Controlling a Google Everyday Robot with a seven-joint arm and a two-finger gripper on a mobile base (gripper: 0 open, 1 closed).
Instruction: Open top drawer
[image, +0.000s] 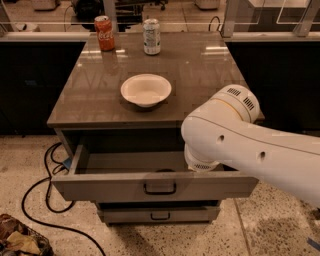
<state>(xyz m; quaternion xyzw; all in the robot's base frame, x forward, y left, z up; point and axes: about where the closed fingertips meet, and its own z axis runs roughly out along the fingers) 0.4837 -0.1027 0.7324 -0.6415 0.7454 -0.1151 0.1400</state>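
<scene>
The cabinet (100, 107) faces me square-on, with a bowl (146, 90) and two cans (151, 36) on its top. The white arm (250, 145) enters from the right of the view and crosses the cabinet's front right corner. The top drawer (115, 186) already stands well out from the carcass, its grey box interior open to view and its front panel running side to side across the picture. I judge its travel axis to run straight toward the camera. The gripper (202, 164) hangs at the arm's end and dips into the right part of the open box, just behind the front panel. The arm masks most of it, but it is closed; I cannot tell whether it is clamped on anything. The black loop handle (160, 187) sits mid-front on the panel. It lies toward the left of the view from the gripper, lower and nearer the camera. Any further pull therefore acts toward the camera, square to the panel's long axis.
</scene>
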